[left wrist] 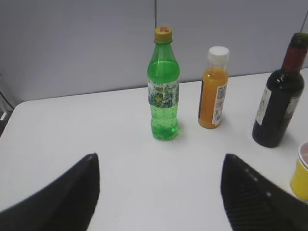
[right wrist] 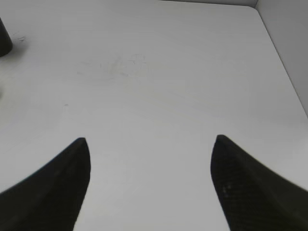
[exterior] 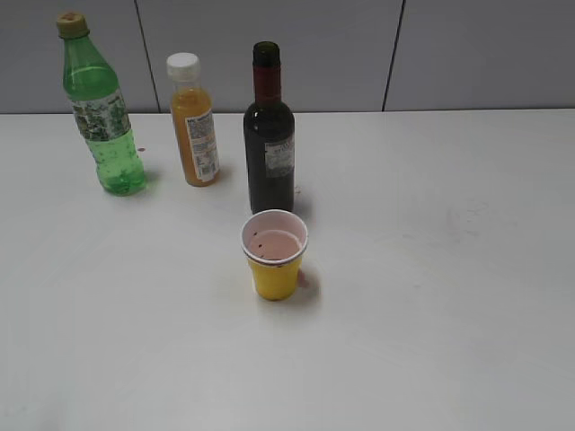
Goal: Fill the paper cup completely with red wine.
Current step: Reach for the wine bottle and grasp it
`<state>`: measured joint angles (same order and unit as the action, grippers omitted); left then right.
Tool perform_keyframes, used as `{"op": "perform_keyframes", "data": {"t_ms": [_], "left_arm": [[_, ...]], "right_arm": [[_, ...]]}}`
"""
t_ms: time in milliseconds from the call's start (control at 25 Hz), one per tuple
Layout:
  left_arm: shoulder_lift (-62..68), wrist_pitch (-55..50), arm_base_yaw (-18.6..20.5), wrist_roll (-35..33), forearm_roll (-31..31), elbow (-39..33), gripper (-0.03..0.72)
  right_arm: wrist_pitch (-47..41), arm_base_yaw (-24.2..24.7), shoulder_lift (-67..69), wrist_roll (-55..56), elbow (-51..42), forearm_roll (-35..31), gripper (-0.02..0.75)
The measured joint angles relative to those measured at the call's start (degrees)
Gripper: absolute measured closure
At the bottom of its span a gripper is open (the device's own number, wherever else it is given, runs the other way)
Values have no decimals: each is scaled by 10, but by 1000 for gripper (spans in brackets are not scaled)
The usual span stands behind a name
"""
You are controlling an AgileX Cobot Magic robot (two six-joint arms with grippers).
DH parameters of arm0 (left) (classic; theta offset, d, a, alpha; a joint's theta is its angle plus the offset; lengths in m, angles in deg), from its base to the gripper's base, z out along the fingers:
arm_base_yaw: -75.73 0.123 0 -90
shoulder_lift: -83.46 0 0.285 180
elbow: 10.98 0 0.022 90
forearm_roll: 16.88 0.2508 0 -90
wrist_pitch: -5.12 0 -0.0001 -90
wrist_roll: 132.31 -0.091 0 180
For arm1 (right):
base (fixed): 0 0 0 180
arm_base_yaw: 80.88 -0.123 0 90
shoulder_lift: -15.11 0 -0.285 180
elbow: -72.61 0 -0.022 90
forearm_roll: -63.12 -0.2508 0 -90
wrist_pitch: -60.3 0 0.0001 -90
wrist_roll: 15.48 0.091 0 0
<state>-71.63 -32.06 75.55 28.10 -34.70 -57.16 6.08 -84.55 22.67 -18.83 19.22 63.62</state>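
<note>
The yellow paper cup [exterior: 274, 254] stood nearest, its pinkish inside nearly empty. Behind it, the wine bottle's [exterior: 269, 135] grey label was unreadable. Both the left gripper [left wrist: 161, 163] and the right gripper [right wrist: 150, 144] were spread, holding nothing.

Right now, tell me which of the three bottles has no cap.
The dark green glass wine bottle with maroon neck foil; the green soda bottle and orange juice bottle are capped.

Green soda bottle [exterior: 101, 112] upright beside orange juice bottle [exterior: 194, 121]; white table [exterior: 431, 296], perhaps faintly stained.

Spread end effector [right wrist: 151, 185] above table [right wrist: 168, 86]
</note>
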Motion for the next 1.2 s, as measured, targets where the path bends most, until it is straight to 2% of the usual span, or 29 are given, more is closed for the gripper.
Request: {"op": "perform_keyframes", "data": {"t_ms": [160, 280, 680, 800, 1000, 1200], "left_arm": [[75, 84, -36, -30, -3, 0, 95], [128, 144, -74, -41, 17, 0, 95], [340, 409, -196, -29, 61, 0, 95], [413, 504, -212, 54, 120, 0, 95], [518, 640, -201, 248, 288, 0, 95], [600, 732, -169, 304, 410, 0, 95]], "right_arm": [[0, 0, 0, 0, 0, 0, 148], [0, 0, 0, 0, 0, 0, 148], [0, 0, 0, 0, 0, 0, 148], [0, 0, 0, 0, 0, 0, 148], [0, 0, 0, 0, 0, 0, 148], [0, 0, 0, 0, 0, 0, 148]]}}
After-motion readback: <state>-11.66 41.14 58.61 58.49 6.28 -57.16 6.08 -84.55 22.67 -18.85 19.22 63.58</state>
